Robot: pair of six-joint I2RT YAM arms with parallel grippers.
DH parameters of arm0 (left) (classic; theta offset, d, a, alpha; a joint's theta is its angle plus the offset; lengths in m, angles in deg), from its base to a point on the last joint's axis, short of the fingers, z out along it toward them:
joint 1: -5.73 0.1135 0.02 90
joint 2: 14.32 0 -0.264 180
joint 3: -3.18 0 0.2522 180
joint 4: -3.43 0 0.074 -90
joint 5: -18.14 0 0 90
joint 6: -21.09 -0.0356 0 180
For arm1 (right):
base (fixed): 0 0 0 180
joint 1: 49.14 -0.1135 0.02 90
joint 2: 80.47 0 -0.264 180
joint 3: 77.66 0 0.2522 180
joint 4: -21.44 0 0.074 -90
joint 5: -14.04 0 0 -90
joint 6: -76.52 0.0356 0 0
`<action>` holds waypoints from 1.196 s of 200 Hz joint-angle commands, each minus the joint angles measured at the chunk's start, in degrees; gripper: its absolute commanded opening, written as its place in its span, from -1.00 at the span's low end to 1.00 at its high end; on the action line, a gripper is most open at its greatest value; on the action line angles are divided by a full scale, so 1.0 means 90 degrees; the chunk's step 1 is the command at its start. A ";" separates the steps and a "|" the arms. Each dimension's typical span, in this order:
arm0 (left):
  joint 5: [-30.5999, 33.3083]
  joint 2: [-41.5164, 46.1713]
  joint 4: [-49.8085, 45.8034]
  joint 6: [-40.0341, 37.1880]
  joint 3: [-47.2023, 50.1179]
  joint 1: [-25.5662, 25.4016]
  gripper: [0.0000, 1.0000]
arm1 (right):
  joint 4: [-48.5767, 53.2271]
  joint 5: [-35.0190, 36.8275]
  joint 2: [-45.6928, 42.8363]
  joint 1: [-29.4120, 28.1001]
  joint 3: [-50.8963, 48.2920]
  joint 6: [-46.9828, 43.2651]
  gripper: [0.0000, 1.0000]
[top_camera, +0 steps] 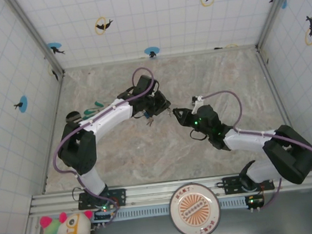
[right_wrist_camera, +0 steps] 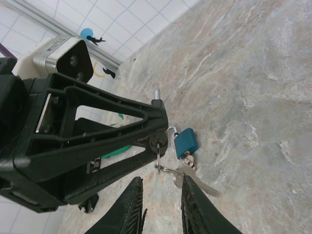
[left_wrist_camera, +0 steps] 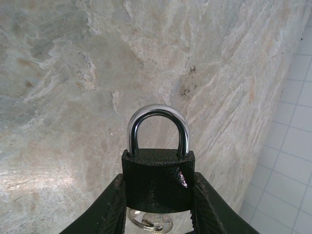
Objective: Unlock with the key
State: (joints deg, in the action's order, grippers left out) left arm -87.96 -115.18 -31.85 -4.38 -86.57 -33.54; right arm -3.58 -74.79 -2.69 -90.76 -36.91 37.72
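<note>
L gripper [left_wrist_camera: 158, 184] clamps black padlock [left_wrist_camera: 158, 173] at lower centre of its wrist frame, shackle closed. Key [right_wrist_camera: 157, 142] sits mid-frame under the lock, apparently in keyhole. R gripper [right_wrist_camera: 162, 181] is just below it, jaws apart, empty. Risk: fingers snag dangling ring [right_wrist_camera: 168, 169] & pull key out, or off-axis twist jams it.

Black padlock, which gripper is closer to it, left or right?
Left. The left gripper is clamped on the black padlock; the right gripper is just short of it, jaws apart, not touching it.
</note>
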 commanded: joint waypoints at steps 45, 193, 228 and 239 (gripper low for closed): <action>-0.0164 0.0279 0.0096 -0.0032 0.0083 -0.0012 -1.00 | -0.0212 0.0008 0.0442 -0.0024 0.0497 0.0032 -0.46; -0.0270 0.0308 0.0276 0.0034 0.0130 -0.0090 -1.00 | -0.0563 0.0052 0.0968 0.0006 0.0791 0.0143 -1.00; -0.0292 0.0327 0.0355 0.0056 0.0180 -0.0157 -1.00 | 0.0335 0.0639 0.0944 -0.0060 0.1210 -0.0118 -1.00; -0.0282 0.0354 0.0369 0.0055 0.0191 -0.0159 -1.00 | 0.0643 0.0884 0.0899 -0.0082 0.1301 -0.0173 -1.00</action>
State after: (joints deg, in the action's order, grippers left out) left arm -87.13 -114.81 -29.07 -4.32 -85.32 -33.58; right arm -3.43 -74.13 5.83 -91.16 -30.03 38.60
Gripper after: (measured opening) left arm 0.336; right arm 0.048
